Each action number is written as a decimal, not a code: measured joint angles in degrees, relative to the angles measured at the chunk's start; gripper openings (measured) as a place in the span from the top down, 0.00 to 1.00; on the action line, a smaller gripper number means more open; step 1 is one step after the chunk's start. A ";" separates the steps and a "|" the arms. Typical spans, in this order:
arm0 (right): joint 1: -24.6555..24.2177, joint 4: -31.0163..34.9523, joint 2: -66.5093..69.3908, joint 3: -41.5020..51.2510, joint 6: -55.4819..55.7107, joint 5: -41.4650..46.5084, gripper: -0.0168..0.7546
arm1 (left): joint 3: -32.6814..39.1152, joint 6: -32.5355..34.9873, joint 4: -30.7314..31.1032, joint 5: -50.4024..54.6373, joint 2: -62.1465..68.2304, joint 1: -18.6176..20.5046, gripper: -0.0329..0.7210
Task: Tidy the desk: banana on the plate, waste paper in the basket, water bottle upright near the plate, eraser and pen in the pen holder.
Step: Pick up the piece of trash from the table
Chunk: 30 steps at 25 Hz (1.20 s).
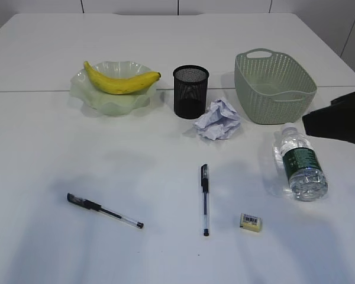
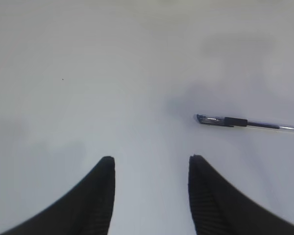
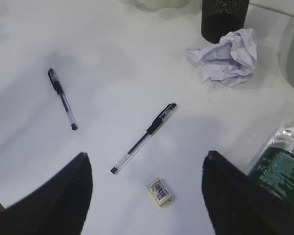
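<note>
1. My left gripper (image 2: 151, 169) hangs over bare white surface (image 1: 41, 236) at the near left, jaws apart and holding nothing. The left pen (image 2: 245, 123) lies flat just to the right and a little beyond its tips, not touching them.
2. Far left, the banana (image 1: 121, 81) rests across the pale green wavy-edged plate (image 1: 86, 94); nothing else is on the plate.
3. In the exterior view the left pen (image 1: 104, 210) lies at a slant near the front, well apart from the plate.
4. The black mesh pen holder (image 1: 190, 92) stands upright at the far middle; I cannot tell what, if anything, is in it. The crumpled waste paper (image 1: 219, 120) lies on the surface just beside it, to its right and nearer.
5. The second pen (image 1: 205, 198) lies nearly straight, near to far, in the middle. The eraser (image 1: 250, 222) sits to its right, close by; its sleeve carries small print, too small to read.
6. My right gripper (image 3: 147, 169) hovers above, jaws wide apart and empty, with the eraser (image 3: 159, 191) between the tips and the second pen (image 3: 144, 138) just beyond.
7. The green basket (image 1: 284, 100) stands far right, with nothing visible inside.
8. The water bottle (image 1: 300, 163) lies on its side, nearer than the basket; its dark green label is unreadable.
</note>
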 joint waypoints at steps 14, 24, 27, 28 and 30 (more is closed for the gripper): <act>2.52 8.28 8.67 0.00 -21.05 -9.39 0.31 | 0.00 0.00 0.30 0.93 0.00 0.00 0.51; 13.13 7.95 15.20 0.00 -24.83 -24.63 0.31 | 0.00 0.00 0.90 0.29 0.00 0.00 0.51; 14.01 6.55 18.57 0.00 -24.86 -26.28 0.31 | 0.00 0.00 1.42 0.16 0.00 0.00 0.51; 14.16 6.20 19.70 0.00 -24.94 -26.72 0.31 | 0.00 0.00 1.56 0.07 0.00 0.00 0.51; 14.15 5.58 21.66 -0.12 -24.94 -27.93 0.31 | 0.00 0.00 1.71 -0.10 0.00 0.00 0.51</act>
